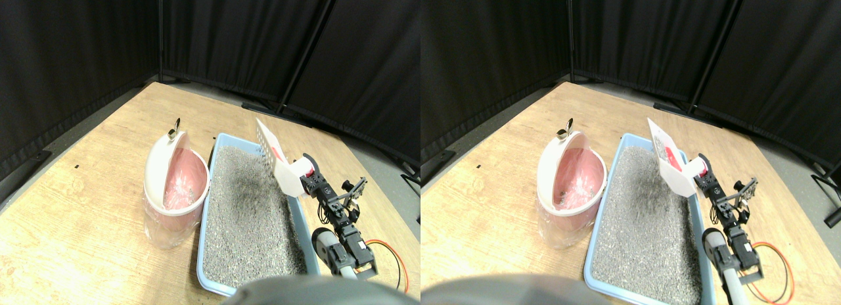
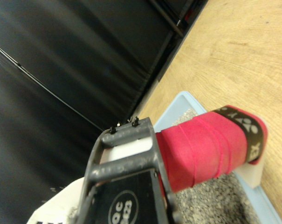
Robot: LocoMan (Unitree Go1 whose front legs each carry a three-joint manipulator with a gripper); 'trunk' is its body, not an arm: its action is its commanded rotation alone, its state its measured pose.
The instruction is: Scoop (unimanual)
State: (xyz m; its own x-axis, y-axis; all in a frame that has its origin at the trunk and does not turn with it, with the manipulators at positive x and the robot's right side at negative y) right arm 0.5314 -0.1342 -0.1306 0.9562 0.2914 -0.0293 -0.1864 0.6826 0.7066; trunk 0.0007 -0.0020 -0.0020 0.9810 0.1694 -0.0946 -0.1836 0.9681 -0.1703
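- Nearest you, the right manipulator (image 1: 341, 242) reaches up from the lower right, with red and black cables (image 1: 393, 262) looping on the wooden floor (image 1: 85, 206) beside it.
- Its gripper (image 1: 313, 180) sits over the right rim of the light blue litter tray (image 1: 209, 206). In the wrist view the dark jaw frame (image 2: 127, 172) lies right against the red-wrapped handle (image 2: 201, 147); you cannot tell from either view how wide the jaws stand or whether they clamp it.
- The white scoop (image 1: 279, 160) stands raised and tilted above the tray's far right side, its slotted blade (image 1: 266, 142) pointing up and away, clear of the litter.
- The grey litter (image 1: 246, 213) fills the tray, and you can see a darker hollow in it just below the scoop.
- Left of the tray, touching or just beside its rim, stands the white bin (image 1: 172, 187) with a pink liner; a few grey grains lie inside.
- A small metal clip (image 1: 175, 129) sticks up at the bin's far rim.
- Farthest back, black curtains (image 1: 230, 35) close off the floor.
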